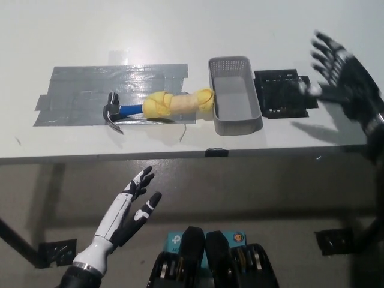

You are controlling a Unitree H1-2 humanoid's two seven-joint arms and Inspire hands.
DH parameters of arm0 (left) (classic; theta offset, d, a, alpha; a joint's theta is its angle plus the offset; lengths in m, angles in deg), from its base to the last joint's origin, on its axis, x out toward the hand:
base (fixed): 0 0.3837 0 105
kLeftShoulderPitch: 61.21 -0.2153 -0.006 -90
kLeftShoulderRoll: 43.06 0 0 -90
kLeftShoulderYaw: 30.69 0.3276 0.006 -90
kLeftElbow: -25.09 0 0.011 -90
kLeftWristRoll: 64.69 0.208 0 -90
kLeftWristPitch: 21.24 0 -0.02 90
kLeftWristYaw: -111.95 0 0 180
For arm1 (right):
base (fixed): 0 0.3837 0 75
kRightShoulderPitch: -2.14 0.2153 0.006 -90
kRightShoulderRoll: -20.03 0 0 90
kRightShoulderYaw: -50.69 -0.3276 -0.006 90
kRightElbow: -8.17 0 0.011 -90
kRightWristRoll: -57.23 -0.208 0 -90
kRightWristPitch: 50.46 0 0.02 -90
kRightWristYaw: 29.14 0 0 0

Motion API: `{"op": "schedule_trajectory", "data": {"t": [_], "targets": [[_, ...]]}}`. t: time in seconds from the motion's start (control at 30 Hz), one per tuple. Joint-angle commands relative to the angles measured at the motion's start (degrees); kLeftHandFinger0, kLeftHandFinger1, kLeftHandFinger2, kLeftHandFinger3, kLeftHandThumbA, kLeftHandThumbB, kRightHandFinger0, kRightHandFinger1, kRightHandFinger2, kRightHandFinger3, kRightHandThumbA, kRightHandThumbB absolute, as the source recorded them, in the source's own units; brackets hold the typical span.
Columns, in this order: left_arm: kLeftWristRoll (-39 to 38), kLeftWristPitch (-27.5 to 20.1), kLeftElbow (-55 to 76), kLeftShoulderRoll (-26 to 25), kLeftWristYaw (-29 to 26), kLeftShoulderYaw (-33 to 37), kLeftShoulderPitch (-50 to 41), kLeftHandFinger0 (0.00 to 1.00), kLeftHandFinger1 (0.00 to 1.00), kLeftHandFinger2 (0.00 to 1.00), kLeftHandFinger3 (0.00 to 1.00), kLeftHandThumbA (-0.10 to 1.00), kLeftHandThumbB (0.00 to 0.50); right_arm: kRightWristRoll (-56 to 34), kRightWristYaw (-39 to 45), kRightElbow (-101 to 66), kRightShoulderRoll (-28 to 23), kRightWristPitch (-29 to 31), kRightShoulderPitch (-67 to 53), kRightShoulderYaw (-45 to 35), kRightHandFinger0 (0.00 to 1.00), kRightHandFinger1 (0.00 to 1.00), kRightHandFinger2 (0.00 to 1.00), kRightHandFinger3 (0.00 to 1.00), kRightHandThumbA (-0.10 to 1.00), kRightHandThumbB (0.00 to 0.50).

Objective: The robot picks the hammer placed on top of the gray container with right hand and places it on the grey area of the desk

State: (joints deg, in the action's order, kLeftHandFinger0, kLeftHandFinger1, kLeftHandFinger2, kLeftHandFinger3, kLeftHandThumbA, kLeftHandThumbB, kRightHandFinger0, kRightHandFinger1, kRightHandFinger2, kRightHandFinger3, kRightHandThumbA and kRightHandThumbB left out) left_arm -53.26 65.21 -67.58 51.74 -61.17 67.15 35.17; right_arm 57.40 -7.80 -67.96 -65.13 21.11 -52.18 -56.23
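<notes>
From my head view, the hammer [157, 108] lies flat on the grey taped area [90, 96] toward the left part of the white tabletop [180, 30], its dark claw head pointing to the left edge and its yellow-wrapped handle running right until its end sits just beside, perhaps touching, the gray container [235, 96], which stands empty. My black right hand [342, 72] hovers near the right edge of the tabletop, well apart from the hammer, fingers spread and holding nothing; a black mat [282, 93] lies between it and the container. My white left hand [129, 210] rests below the front edge, fingers apart and empty. I judge the placing done. The risk from here is my right arm sweeping low across the container and nudging the hammer handle off the grey patch.
</notes>
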Motion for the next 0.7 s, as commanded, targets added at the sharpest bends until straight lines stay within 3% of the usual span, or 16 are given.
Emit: {"op": "schedule_trajectory", "data": {"t": [0.0,0.03,0.2,0.3,0.33,0.43,0.57,0.63,0.67], "targets": [[-2.61,-4.52,-0.38,-0.42,-2.39,-3.59,1.59,1.00,1.00,1.00,1.00,0.90,0.090,-23.49,3.22,-58.46,-4.82,0.93,-18.00,-2.71,1.00,1.00,1.00,1.00,1.00,0.440],[-2.62,-5.21,-0.83,-0.23,-2.65,-3.59,1.10,1.00,1.00,1.00,1.00,0.90,0.090,-21.95,2.56,-58.75,-2.82,-0.16,-20.83,-1.24,1.00,1.00,1.00,1.00,1.00,0.451],[-2.61,-4.71,-0.11,0.29,-2.79,-3.45,-0.81,1.00,1.00,1.00,1.00,0.90,0.103,-12.92,3.64,-48.42,3.91,10.90,-27.56,6.27,1.00,1.00,1.00,1.00,1.00,0.335],[-2.49,-5.08,0.16,0.27,-2.78,-3.38,-1.78,1.00,1.00,1.00,1.00,0.90,0.109,-7.56,2.49,-40.71,7.32,14.19,-30.94,9.90,1.00,1.00,1.00,1.00,1.00,0.313],[-2.42,-5.10,0.34,0.33,-2.74,-3.33,-2.07,1.00,1.00,1.00,1.00,0.91,0.111,-6.08,2.32,-38.39,7.51,16.18,-31.69,10.84,1.00,1.00,1.00,1.00,1.00,0.237],[-2.05,-5.30,0.97,0.84,-2.49,-2.97,-3.54,1.00,1.00,1.00,1.00,0.90,0.117,1.58,-1.14,-24.71,8.38,24.37,-34.13,14.10,1.00,1.00,1.00,1.00,1.00,0.188],[-2.30,-5.39,1.40,1.04,-2.39,-3.16,-4.57,1.00,1.00,1.00,1.00,0.88,0.124,6.47,-4.90,-14.58,6.81,28.57,-34.55,15.34,1.00,1.00,1.00,1.00,1.00,0.174],[-1.98,-5.79,0.98,0.98,-2.85,-3.48,-4.25,1.00,1.00,1.00,1.00,0.89,0.133,5.32,-4.51,-13.27,6.03,27.75,-33.98,15.03,1.00,1.00,1.00,1.00,1.00,0.177],[-2.05,-5.61,0.28,1.17,-2.92,-3.60,-3.42,1.00,1.00,1.00,1.00,0.90,0.147,4.14,-4.23,-13.51,5.38,26.27,-33.14,14.31,1.00,1.00,1.00,1.00,1.00,0.155]]}}
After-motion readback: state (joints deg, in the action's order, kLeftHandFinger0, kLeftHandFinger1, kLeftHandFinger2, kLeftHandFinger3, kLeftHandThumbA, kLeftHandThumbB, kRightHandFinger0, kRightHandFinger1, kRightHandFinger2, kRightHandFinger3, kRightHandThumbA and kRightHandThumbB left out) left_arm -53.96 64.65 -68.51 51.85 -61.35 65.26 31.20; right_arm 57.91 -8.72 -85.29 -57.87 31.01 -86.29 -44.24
